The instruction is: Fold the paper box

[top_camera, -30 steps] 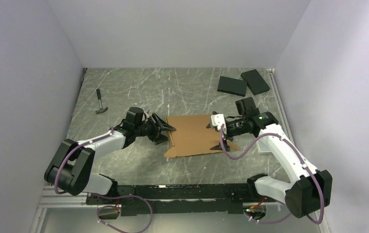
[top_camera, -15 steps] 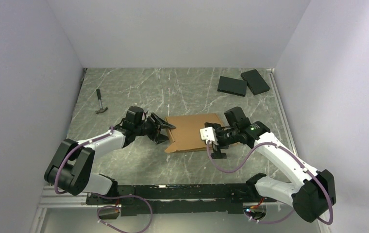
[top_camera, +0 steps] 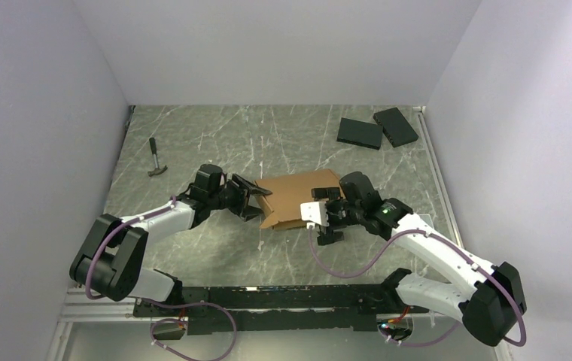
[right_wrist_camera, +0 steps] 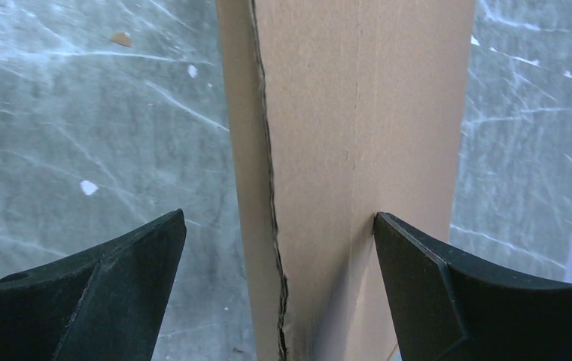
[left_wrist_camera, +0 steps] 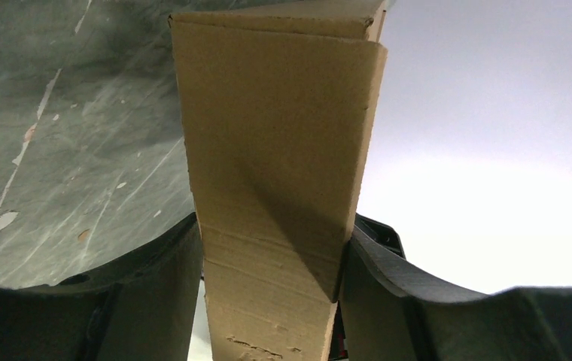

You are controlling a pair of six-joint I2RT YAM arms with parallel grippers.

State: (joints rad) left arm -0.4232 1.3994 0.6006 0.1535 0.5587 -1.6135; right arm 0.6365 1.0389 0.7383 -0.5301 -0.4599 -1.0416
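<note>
You're mid-fold here. The paper box point(top_camera: 296, 197) is held above the table point(top_camera: 215, 150) between both arms, its left flap pinched in your left gripper point(top_camera: 257, 201). Your right gripper point(top_camera: 329, 216) straddles the opposite edge, jaws wide, gripping nothing. Next I'd say clamp down and crease that side.

The paper box point(right_wrist_camera: 358, 150) stands between the right end effector's point(right_wrist_camera: 279, 218) wide-spread fingers point(right_wrist_camera: 433, 293), touching one, over the marbled table point(right_wrist_camera: 80, 113).
</note>
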